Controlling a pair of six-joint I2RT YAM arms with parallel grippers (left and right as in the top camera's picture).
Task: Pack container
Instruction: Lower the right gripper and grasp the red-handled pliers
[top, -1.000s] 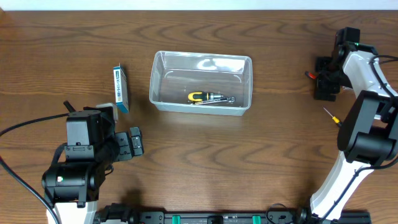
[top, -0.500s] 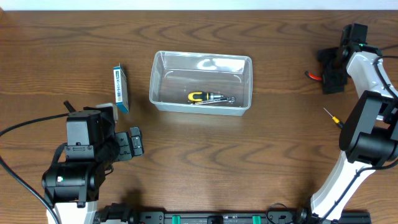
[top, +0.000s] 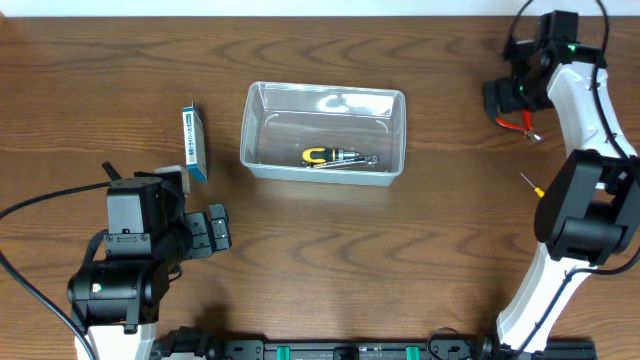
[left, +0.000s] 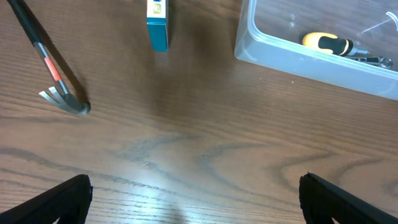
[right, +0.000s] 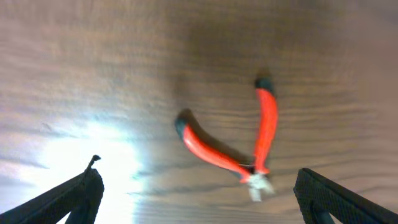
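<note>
Right, the container sits mid-worktop, long side running left-right, w/ a yellow-and-black-handled driver lying inside near its front wall. A blue-white box is just left of the container, not touching it. Left tool is at front-left, fingers wide apart, nothing btwn them. A small hand rake lies on the wood at the left of the left wrist view. Right tool is at the far right, fingers also spread, hovering over red-handled cutters that lie flat w/ handles splayed, no contact. A small yellow-handled screwdriver lies nearer the front, same side, apart from the cutters.
</note>
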